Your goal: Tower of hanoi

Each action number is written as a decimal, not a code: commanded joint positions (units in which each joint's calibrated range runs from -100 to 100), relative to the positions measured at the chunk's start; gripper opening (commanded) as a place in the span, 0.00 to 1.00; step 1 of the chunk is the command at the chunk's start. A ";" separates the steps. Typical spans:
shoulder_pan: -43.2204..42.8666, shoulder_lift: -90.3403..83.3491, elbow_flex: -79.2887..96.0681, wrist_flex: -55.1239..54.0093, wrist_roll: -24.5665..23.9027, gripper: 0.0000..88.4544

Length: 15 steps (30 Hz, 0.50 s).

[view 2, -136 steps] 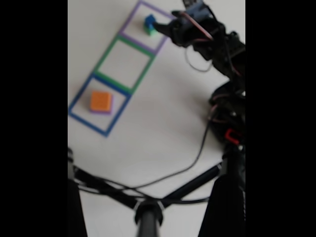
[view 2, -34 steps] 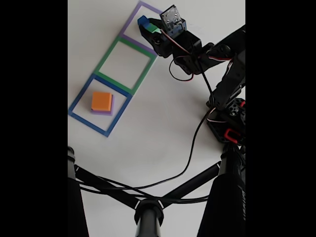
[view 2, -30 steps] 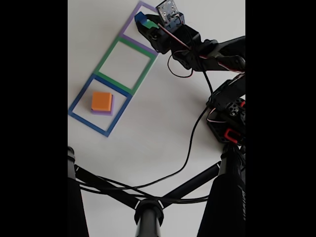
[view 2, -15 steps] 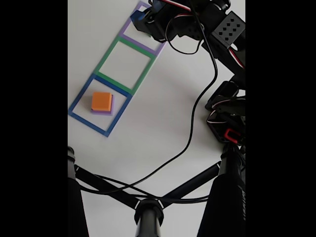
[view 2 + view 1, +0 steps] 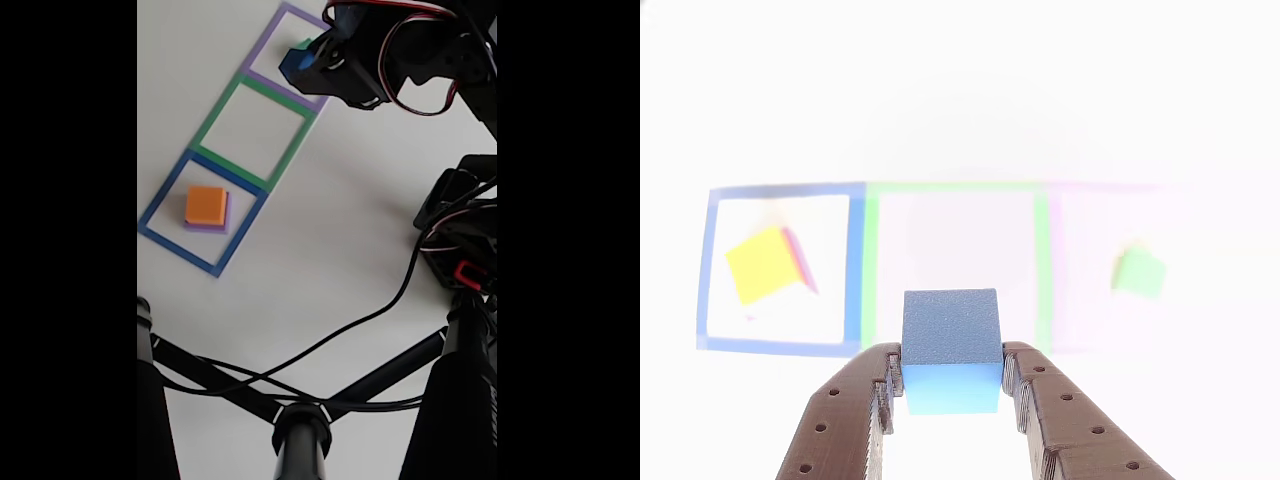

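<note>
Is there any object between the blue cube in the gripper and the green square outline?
Nothing visible. The gripper holds the blue cube in front of the green outline, whose inside is bare.

The middle green flat square outline [image 5: 251, 130] on the white table [image 5: 330, 250] lies bare, open for a pass. In the blue flat square outline [image 5: 202, 212] nearest the table's lower left edge in the fixed view, the matte orange foam block [image 5: 205, 204] sits on the wide flat purple foam slab [image 5: 222, 224]. The small blue foam cube [image 5: 950, 345] fills the gap between the brown two-finger gripper [image 5: 952, 375]. A black cable [image 5: 350, 325] crosses the table's lower right.
</note>
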 commanded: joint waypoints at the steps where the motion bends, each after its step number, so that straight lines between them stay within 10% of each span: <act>1: -2.17 -2.43 -5.18 3.21 0.00 0.02; 15: -0.16 -11.64 37.46 -31.77 0.00 0.02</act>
